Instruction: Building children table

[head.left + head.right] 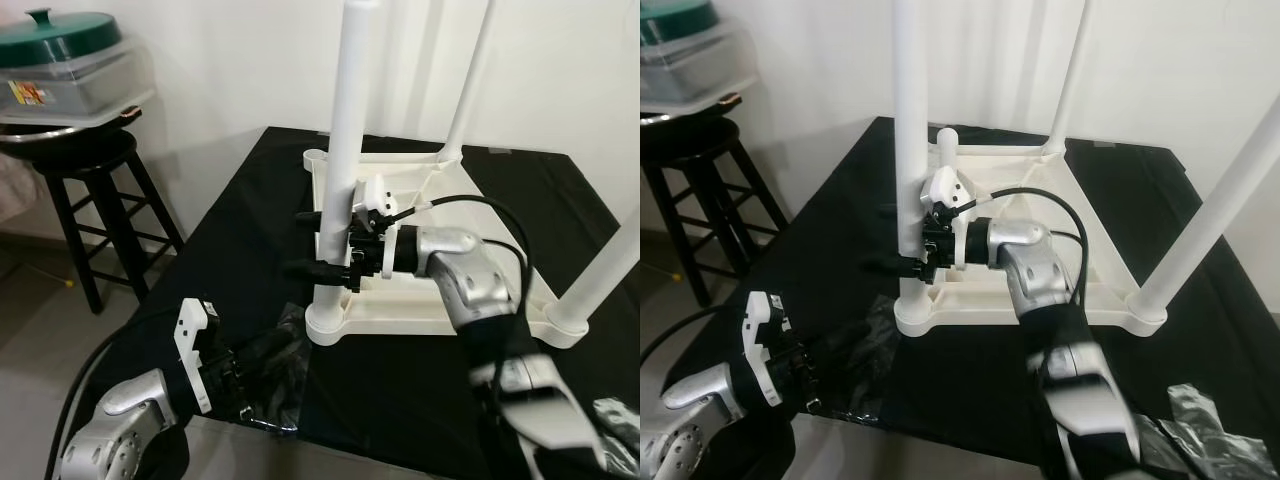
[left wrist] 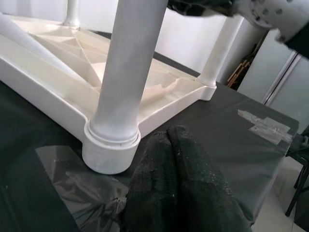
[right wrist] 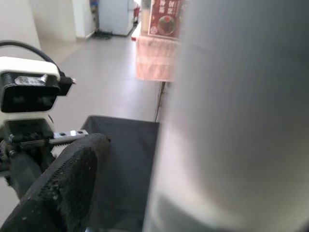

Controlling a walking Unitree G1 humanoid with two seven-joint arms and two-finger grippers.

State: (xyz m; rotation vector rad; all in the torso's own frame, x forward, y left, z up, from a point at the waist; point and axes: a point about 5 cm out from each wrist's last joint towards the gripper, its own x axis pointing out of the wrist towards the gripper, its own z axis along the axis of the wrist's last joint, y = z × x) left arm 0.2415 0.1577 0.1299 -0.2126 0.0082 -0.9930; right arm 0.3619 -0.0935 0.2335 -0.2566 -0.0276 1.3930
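Right fingers stand open around a leg of the upturned white plastic children's table.

The right gripper has its long black fingers set on either side of the smooth white cylindrical leg, low on its length above the socket; the left gripper hangs with its textured black fingers pressed together over crinkled clear plastic film, just beside the round corner socket of the white ribbed plastic tabletop. That tabletop lies upside down, legs upward, on the black-cloth-covered table, with open cloth along the table's left edge and far corners. Near the table's left edge stands a black wooden stool carrying a clear lidded container with a green top; its label is unreadable.
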